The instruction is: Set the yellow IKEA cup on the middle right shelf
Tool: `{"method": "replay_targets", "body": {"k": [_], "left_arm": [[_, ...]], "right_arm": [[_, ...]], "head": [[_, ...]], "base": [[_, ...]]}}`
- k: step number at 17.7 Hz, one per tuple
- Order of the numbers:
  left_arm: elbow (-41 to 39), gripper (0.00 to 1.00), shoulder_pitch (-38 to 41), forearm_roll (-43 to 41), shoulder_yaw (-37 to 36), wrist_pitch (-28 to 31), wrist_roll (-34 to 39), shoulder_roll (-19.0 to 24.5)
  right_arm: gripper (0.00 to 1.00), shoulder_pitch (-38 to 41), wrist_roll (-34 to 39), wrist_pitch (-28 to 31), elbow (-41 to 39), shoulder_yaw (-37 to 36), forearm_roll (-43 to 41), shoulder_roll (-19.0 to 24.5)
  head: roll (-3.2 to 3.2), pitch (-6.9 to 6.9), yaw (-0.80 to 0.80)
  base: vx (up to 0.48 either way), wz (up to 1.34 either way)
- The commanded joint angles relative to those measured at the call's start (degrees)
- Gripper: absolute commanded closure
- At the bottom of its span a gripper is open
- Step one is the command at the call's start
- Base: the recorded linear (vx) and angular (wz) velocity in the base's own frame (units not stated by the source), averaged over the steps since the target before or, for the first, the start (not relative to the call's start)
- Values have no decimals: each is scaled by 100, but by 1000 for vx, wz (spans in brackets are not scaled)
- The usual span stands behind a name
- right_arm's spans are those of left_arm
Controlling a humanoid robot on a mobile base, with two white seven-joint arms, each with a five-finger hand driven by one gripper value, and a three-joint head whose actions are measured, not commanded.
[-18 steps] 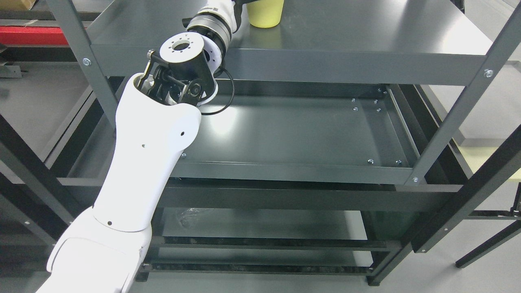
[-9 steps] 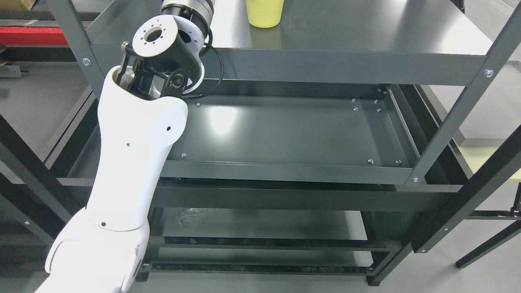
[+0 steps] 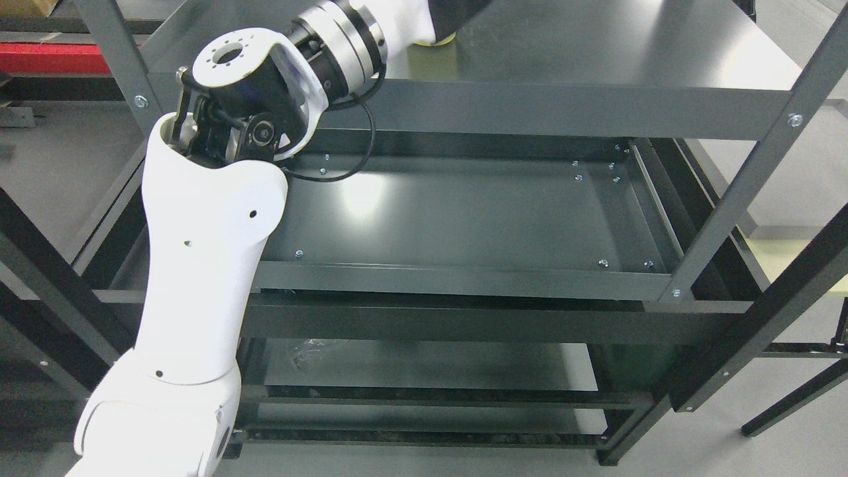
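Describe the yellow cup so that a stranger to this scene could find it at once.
Start at the dark grey metal shelf unit and go to its top shelf, at the upper edge of the picture. Where the white left arm ends, a pale yellow cup peeps out beneath the wrist. Nothing else there is yellow.

Looks like a workshop or robotics lab: bare dark-grey bolted steel shelving [image 3: 570,106] filling the view, plain grey concrete floor [image 3: 59,159] on the left, black metal frame legs [image 3: 762,331] on the right, a red rail [image 3: 46,58] far left.
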Motion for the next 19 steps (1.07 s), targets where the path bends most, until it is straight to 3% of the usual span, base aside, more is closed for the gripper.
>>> {"method": "replay_targets", "body": {"k": [1,4,8,11,12,15,17,19], "left_arm": [[-778,1,807,102,-20,509,-3291,278],[-823,1,1483,84,-617,492,-3550,577],[-648,1,2495,-117,-822,378,-3227,499],[159,1,3118,-1038,-297,-848,-2374,97],[579,1,3408,-1641,123,-1871,-2277,97],[1346,1,3577,-2025,662,-3565,-2110,97],[1392,1,3578,-2156,1136,-3648,-1305,97],[1375,1,3586,-2385,1506,-3709,290,97]], "right_arm": [[1,79,4,4,0,97,-141,-100],[1,79,4,4,0,97,-141,-100],[1,79,4,4,0,97,-141,-100],[1,79,4,4,0,97,-141,-100],[1,79,4,4,0,97,-141,-100],[1,79,4,4,0,97,-141,-100],[1,79,4,4,0,97,-141,-100],[1,79,4,4,0,97,-141,-100]], "head": [[0,0,0],[0,0,0],[0,0,0],[0,0,0],[0,0,0],[0,0,0],[0,0,0],[0,0,0]], "base": [[0,0],[0,0],[0,0],[0,0],[0,0],[0,0],[0,0],[0,0]]}}
